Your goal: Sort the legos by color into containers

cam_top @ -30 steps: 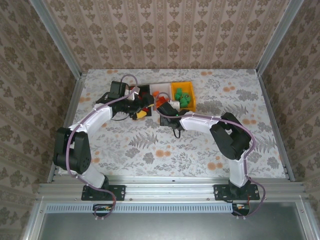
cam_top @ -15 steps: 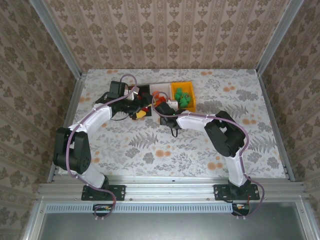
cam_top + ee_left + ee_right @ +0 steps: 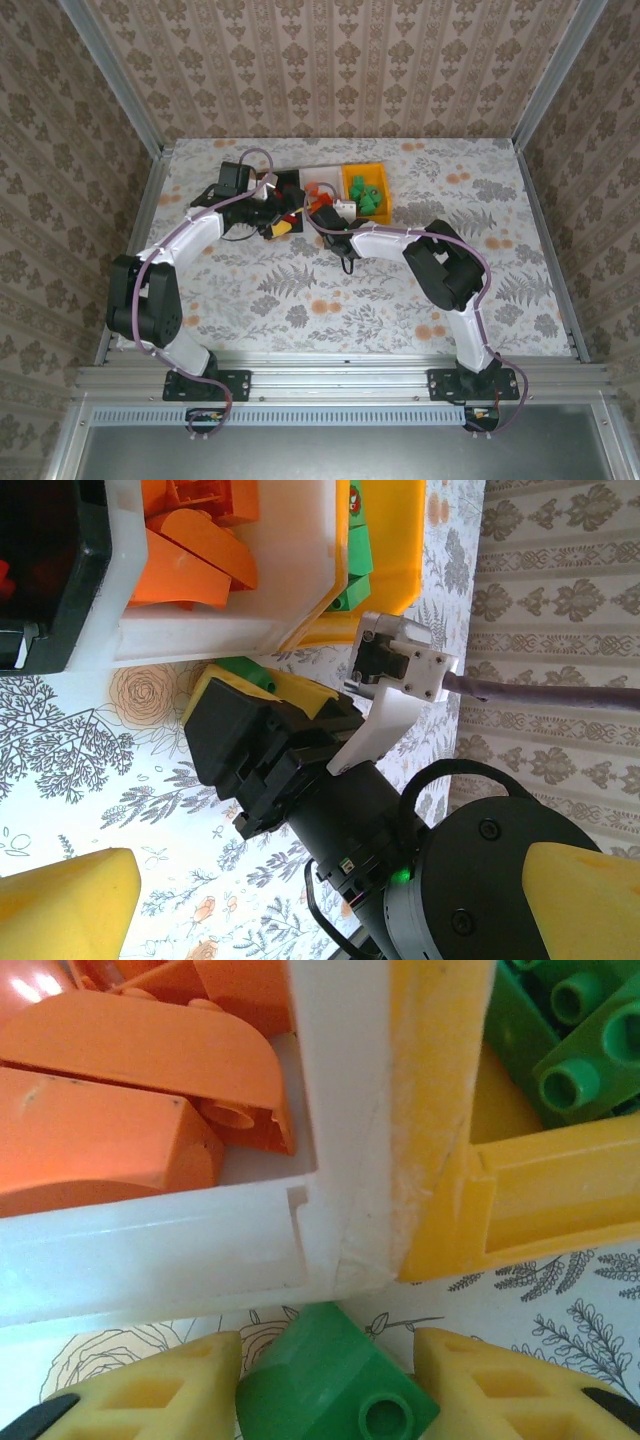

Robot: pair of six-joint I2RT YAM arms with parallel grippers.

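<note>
Orange legos (image 3: 110, 1110) in white bin (image 3: 150, 1245), green legos (image 3: 570, 1050) in yellow bin (image 3: 540, 1210), one green brick (image 3: 330, 1385) just outside.

table (image 3: 400, 290): floral top | on it: joined containers (image 3: 150, 1250); green lego (image 3: 320, 1375) just beside

Bright, even light with faint shadows on the counter (image 3: 330, 320). Close up, the green lego (image 3: 330, 1385) looks slightly soft.

table (image 3: 300, 295): floral-patterned top; walls (image 3: 330, 70): damask wallpaper; frame (image 3: 340, 372): aluminium rails at edges
</note>
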